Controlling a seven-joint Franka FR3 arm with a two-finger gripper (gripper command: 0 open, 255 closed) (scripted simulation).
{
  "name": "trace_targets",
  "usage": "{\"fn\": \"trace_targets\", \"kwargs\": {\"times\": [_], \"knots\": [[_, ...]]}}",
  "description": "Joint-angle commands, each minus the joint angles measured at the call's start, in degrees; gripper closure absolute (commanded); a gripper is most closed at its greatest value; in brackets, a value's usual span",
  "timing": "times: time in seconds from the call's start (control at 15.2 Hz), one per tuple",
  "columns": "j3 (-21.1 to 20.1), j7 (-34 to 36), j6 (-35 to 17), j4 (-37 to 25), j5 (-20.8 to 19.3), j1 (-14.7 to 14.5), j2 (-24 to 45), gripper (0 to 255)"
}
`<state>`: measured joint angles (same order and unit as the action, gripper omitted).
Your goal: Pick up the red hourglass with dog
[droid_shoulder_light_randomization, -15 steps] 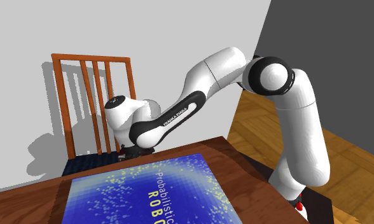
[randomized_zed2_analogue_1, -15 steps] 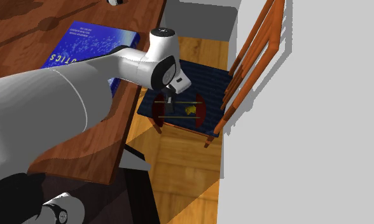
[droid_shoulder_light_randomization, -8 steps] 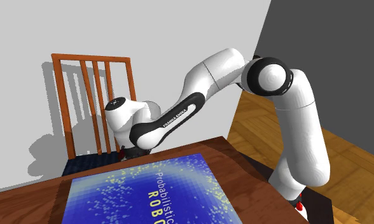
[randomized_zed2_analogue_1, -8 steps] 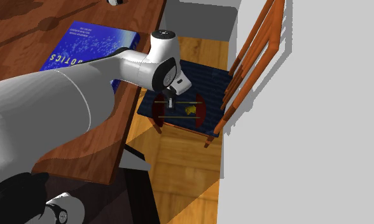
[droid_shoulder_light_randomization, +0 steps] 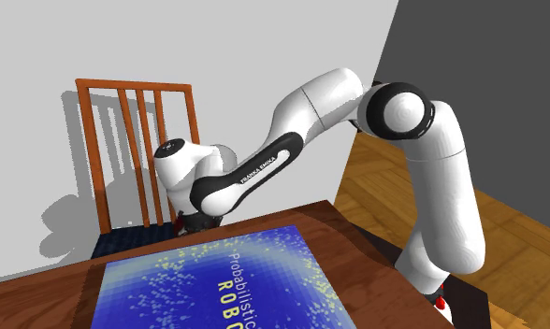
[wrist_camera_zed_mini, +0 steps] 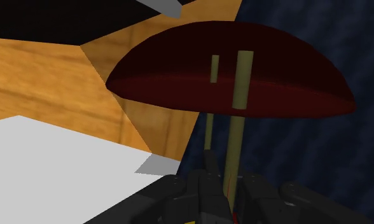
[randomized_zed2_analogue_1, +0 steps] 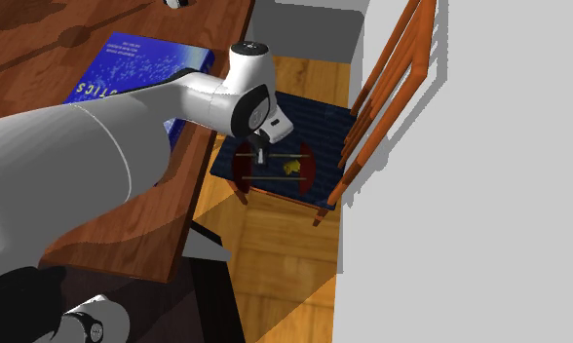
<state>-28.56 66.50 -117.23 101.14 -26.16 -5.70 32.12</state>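
The red hourglass (randomized_zed2_analogue_1: 244, 169) lies on its side on the dark blue seat (randomized_zed2_analogue_1: 324, 122) of a wooden chair. Its two dark red end discs are joined by thin olive rods, and a small yellow dog figure (randomized_zed2_analogue_1: 292, 169) sits between them. My black gripper (randomized_zed2_analogue_1: 262, 156) comes down from above between the discs and is shut on one rod. In the wrist view, one red disc (wrist_camera_zed_mini: 230, 76) looms ahead and the olive rod (wrist_camera_zed_mini: 238, 127) runs down into the shut fingers of the gripper (wrist_camera_zed_mini: 225, 181). In the shoulder view, the gripper (droid_shoulder_light_randomization: 191, 222) dips behind the table's far edge.
The brown table (randomized_zed2_analogue_1: 109, 234) stands next to the chair, with a blue book (randomized_zed2_analogue_1: 129, 68) lying on it. The chair back (randomized_zed2_analogue_1: 372, 107) rises past the hourglass, close to a white wall. Below the seat is wooden floor (randomized_zed2_analogue_1: 265, 253). The stand sits at the table's end.
The fingers have gone from open to shut around the hourglass rod. The hand has barely shifted, and the hourglass lies where it was.
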Motion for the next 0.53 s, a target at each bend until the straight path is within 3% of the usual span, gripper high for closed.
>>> {"fn": "trace_targets", "kwargs": {"times": [0.0, 0.46], "knots": [[-0.34, -0.38, 1.05, -0.39, 0.53, 0.13, -0.85, 255], [-1.41, -1.90, 4.77, -1.59, 2.43, 0.77, -3.84, 255]]}}
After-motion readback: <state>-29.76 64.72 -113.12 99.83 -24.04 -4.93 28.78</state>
